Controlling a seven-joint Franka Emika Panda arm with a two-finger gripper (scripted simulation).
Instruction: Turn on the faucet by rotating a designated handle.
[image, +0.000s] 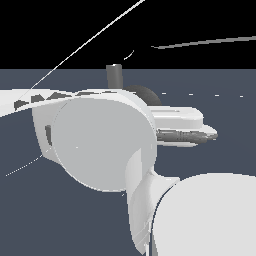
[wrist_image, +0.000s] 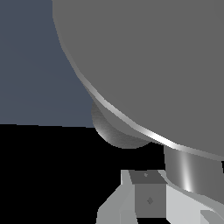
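In the exterior view my white arm fills the front and hides most of the faucet. Only its dark grey upright cylinder and a darker round part show behind the arm. My gripper points away from the exterior camera, toward the faucet. In the wrist view a broad flat grey round face of the faucet fills most of the picture, very close. A shiny grey rod, seemingly the handle, comes out from under it right beside my fingers. My gripper is at that rod; contact and jaw opening are unclear.
A dark blue-grey floor lies around the faucet. My own arm links block the near side of the exterior view. A rounded grey part sits under the faucet's disc.
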